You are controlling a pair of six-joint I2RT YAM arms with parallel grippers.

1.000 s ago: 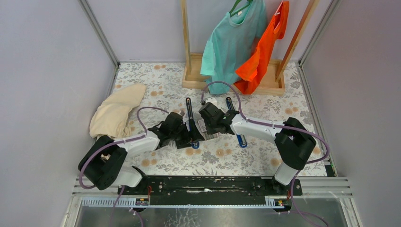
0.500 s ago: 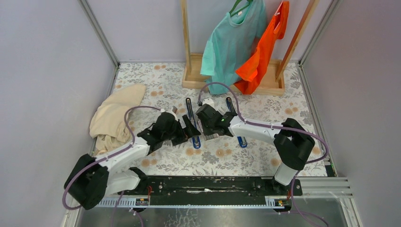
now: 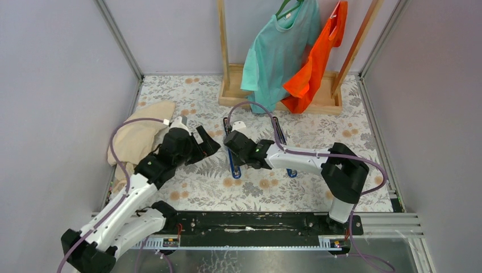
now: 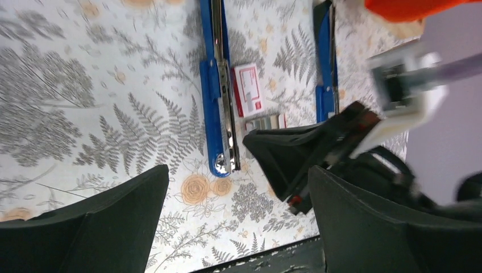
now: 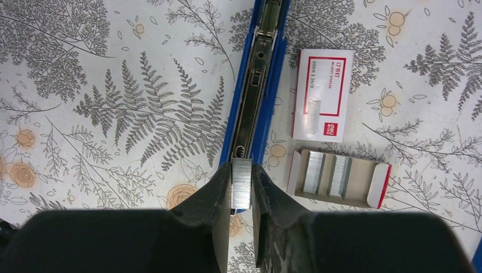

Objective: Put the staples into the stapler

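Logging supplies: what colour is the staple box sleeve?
The sleeve is white with red print; right wrist view.

Counted were: 2 blue staplers (image 4: pixel 216 85) (image 4: pixel 325 57) | 1 staple block (image 5: pixel 241 183) | 1 staple box (image 5: pixel 322 94) | 1 tray (image 5: pixel 364 183) with 2 strips (image 5: pixel 313 172) | 2 hanging shirts (image 3: pixel 281 48) (image 3: pixel 318 62) | 1 beige cloth (image 3: pixel 139 136)

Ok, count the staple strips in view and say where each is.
3. One staple strip is pinched in the right gripper at the end of the blue stapler; two more strips lie side by side in the open cardboard tray beside it. Others could be hidden.
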